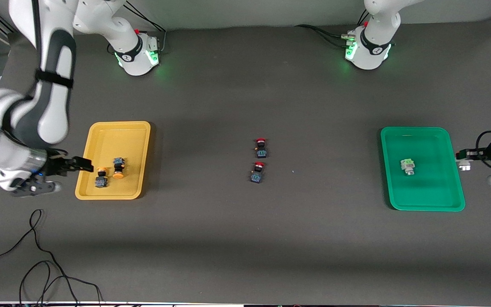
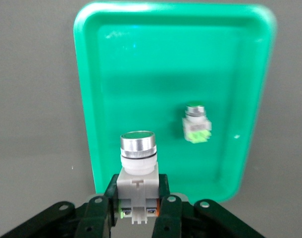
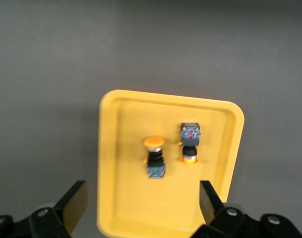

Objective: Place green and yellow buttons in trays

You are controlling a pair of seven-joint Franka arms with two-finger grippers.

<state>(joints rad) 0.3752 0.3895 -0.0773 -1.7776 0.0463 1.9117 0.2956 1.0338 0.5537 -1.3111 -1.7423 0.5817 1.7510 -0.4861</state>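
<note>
On the table, the yellow tray (image 1: 100, 130) holds both yellow buttons (image 1: 117, 167), and the green tray (image 1: 452, 170) holds one green button (image 1: 408, 166). Right gripper (image 3: 141, 203) hangs over the yellow tray's rim, fingers wide open w/ nothing in them. Left gripper (image 2: 136, 213), at the green tray's edge, is clamped on the second green button (image 2: 137, 171) (not yet inside). Risk: releasing too early drops it on the rim, so it may bounce out.

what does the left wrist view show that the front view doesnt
Only the left wrist view shows the left gripper shut on a green button.

Only the front view shows the yellow tray holding two yellow buttons, the open right gripper at its rim, and two red-capped switches mid-table.

Both show the green tray with one green button lying in it.
</note>
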